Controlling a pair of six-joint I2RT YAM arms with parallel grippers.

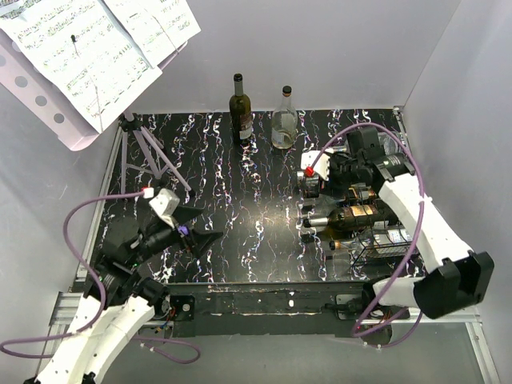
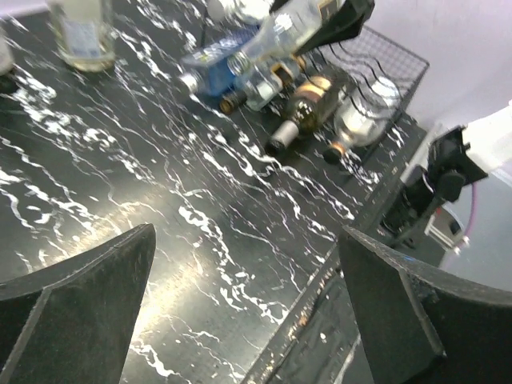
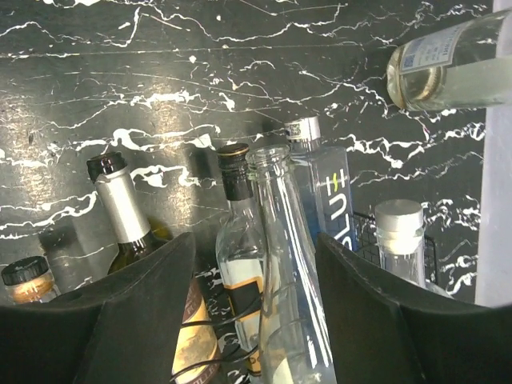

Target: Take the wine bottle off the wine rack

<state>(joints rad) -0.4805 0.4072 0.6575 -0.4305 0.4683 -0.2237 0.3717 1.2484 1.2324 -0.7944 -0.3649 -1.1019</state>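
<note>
Wine rack (image 1: 376, 250) sits on the right side of the black marbled table (image 1: 240, 200), just beside the right arm's base. Several bottles lie in it, necks toward the table's middle: dark foil-necked bottle (image 3: 120, 204), clear wine bottle (image 3: 276, 240), blue-labelled water bottle (image 3: 332, 200). Right gripper (image 3: 254, 238) is over the rack with a finger on either side of the clear wine bottle, which tilts up above the others. Cannot tell if the fingers actually pinch it. Left gripper (image 2: 246, 234) hovers over bare table, well apart from the rack, jaws spread wide, holding nothing. Two upright bottles (image 1: 241, 108) stand at the back edge.
</note>
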